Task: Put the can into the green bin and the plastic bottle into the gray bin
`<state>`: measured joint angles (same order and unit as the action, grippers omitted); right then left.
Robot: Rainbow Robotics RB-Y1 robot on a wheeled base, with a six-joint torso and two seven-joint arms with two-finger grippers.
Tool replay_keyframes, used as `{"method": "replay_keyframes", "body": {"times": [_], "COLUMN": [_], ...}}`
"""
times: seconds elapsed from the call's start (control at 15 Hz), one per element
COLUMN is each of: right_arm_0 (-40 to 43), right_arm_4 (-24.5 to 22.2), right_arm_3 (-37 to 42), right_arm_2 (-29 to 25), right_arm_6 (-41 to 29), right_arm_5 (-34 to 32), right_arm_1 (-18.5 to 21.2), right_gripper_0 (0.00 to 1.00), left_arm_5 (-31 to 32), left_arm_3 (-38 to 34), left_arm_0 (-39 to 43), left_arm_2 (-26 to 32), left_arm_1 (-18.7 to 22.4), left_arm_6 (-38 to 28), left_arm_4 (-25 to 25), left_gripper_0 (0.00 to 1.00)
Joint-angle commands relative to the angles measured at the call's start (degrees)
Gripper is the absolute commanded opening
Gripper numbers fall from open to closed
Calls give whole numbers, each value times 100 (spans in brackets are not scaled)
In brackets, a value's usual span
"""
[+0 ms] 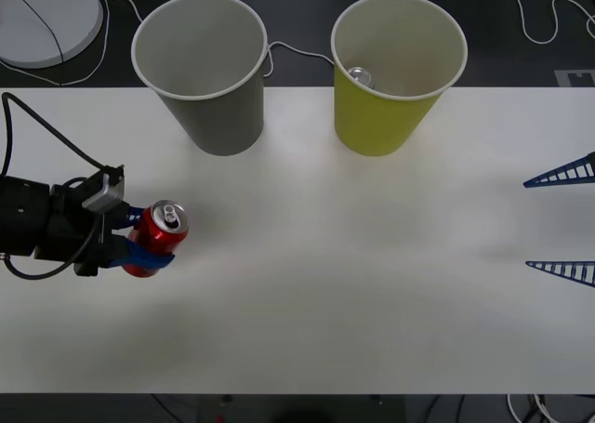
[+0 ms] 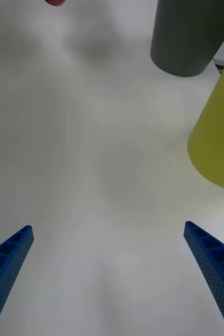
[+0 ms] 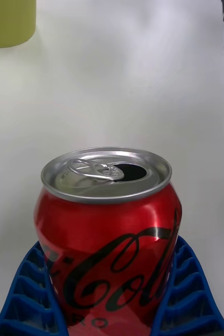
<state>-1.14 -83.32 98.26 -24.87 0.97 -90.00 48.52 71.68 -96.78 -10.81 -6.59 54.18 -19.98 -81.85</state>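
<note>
Front view: left gripper (image 1: 139, 246) clamped on red Coca-Cola can (image 1: 158, 236), tilted at table's (image 1: 335, 284) left side. Right gripper (image 1: 561, 223) idle at right edge, fingers spread. Step: can grasped, transport pending. Next: lift, carry past gray bin (image 1: 203, 70) to green bin (image 1: 395, 70), which already holds another can (image 1: 361, 76), release above rim.

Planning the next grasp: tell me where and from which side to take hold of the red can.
Grip the can around its red mid-body, from the table's left side, as the left gripper does now with jaws around its sides. It is held tilted and is round, so the curved wall gives two opposed faces; the open top offers none.
</note>
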Motion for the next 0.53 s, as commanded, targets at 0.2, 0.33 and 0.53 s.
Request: {"method": "replay_keyframes", "body": {"times": [0.2, 0.33, 0.53], "right_arm_0": [0, 0, 0], "right_arm_4": [0, 0, 0], "right_arm_3": [0, 0, 0], "right_arm_2": [0, 0, 0], "right_arm_6": [0, 0, 0], "right_arm_5": [0, 0, 0], "right_arm_1": [0, 0, 0], "right_gripper_0": [100, 100, 100], "left_arm_5": [-374, -410, -207], "left_arm_3": [-975, -1484, -2346], "left_arm_0": [0, 0, -26], "left_arm_2": [-1, -9, -9], "left_arm_1": [374, 471, 541], "left_arm_6": [-1508, -2185, -3170], "left_arm_4": [-692, -1061, -1676], "left_gripper_0": [0, 0, 0]}}
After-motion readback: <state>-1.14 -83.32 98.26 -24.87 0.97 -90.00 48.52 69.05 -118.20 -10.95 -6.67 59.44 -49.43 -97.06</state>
